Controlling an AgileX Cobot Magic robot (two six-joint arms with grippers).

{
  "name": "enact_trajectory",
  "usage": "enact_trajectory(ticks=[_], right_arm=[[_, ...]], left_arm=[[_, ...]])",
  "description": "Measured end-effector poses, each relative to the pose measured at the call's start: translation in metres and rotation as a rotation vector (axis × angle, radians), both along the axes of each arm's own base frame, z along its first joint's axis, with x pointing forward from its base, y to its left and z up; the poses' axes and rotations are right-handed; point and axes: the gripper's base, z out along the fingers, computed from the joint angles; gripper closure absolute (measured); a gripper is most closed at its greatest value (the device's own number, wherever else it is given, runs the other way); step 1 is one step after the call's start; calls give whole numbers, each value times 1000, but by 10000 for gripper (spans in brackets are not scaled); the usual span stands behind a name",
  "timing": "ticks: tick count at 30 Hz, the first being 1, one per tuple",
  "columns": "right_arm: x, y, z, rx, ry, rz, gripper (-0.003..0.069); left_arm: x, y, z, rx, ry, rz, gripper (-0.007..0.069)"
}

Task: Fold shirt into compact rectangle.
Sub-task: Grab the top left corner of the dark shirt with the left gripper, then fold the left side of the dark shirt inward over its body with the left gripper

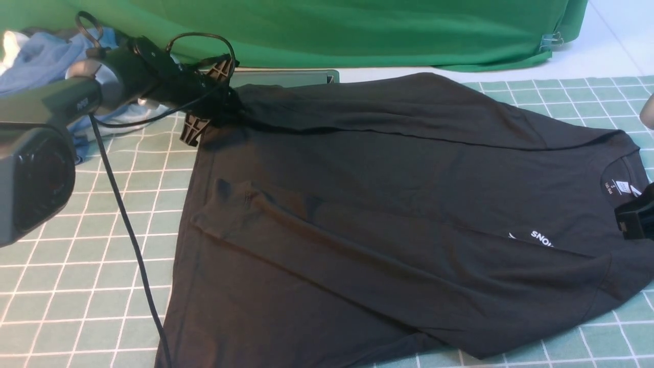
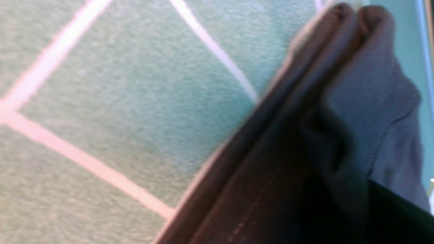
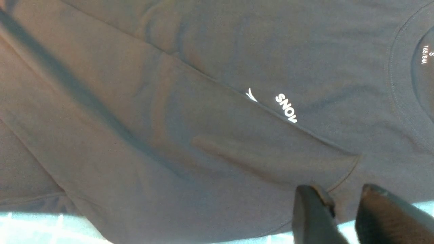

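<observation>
The large black long-sleeved knit shirt (image 1: pixel 388 204) lay flat on the green-checked desk (image 1: pixel 76 266), its long axis running left to right with the collar rightward. The left hand (image 1: pixel 214 105) grasped its far sleeve end. The right hand (image 3: pixel 342 189), released and empty, hung over the near shoulder.

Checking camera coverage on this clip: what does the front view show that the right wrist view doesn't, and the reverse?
Front only: the left pincer pinching the shirt's far sleeve end, with the blue garments and green cloth behind. Right wrist only: the right pincer's fingers standing apart by the shirt's edge, holding nothing, and a legible size print inside the collar. Both: the black shirt, with a sleeve folded across that half covers the white SNOW print.
</observation>
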Motion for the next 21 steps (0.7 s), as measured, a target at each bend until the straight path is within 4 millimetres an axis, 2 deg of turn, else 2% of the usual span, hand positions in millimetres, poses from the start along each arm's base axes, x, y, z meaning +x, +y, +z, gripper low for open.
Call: enact_trajectory(ticks=[4, 8, 11, 12, 14, 16, 19, 21], right_arm=[[0, 0, 0, 0, 0, 1, 432], [0, 0, 0, 0, 0, 1, 425], [0, 0, 1, 1, -6, 1, 424], [0, 0, 2, 1, -6, 1, 424], [2, 0, 6, 3, -19, 1, 424], [3, 1, 13, 6, -42, 1, 424], [4, 1, 16, 7, -49, 1, 424], [3, 1, 15, 6, -37, 2, 424]], left_arm=[[-5, -1, 8, 21, 20, -49, 603], [-19, -5, 45, 16, 48, -126, 604], [-40, -10, 91, -2, 76, -207, 604], [-41, -10, 94, -3, 78, -212, 604], [-53, -11, 112, 2, 102, -256, 604], [-69, -11, 124, 33, 185, -331, 604], [-80, -11, 127, 81, 226, -392, 604], [-99, -13, 128, 139, 269, -428, 604]])
